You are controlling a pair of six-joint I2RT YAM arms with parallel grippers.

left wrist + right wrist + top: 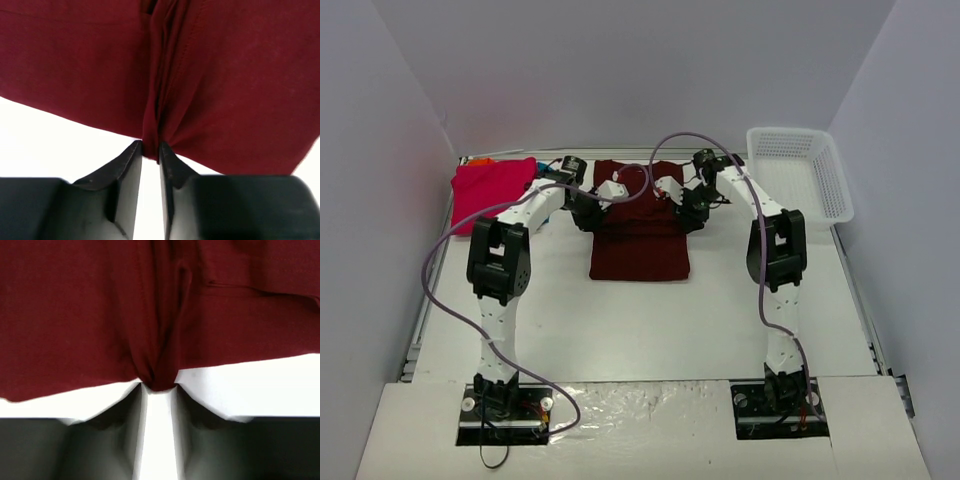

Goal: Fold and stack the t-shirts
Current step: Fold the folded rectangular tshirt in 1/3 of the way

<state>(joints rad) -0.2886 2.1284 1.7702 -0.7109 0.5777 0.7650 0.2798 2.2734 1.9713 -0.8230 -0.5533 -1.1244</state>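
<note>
While both arms are reaching toward the back of the bench point(640, 330), the maroon shirt point(640, 250) is lying flat at its middle. It is partly folded into a tall block, its near edge running square across the white surface. The left gripper point(150, 146) is sitting low at the shirt's left edge and the right gripper point(158, 386) at its right edge, the two facing each other across the cloth.

Seen from the left wrist, the jaws are standing slightly apart with a narrow gathered ridge of maroon cloth lying between their tips, and creases are running up from it into the shirt. Whether the tips are pinching that ridge or only flanking it, I cannot tell. Seen from the right wrist, the jaws are likewise standing apart, and a bunched fold is poking down between the tips. Here too I cannot tell whether it is clamped or loose.

A pink shirt point(492, 192) is lying bunched at the back left, with the left arm passing between it and the maroon one. A white mesh basket point(800, 175) is sitting at the back right. A purple cable point(433, 275) is looping out from the left arm.
</note>
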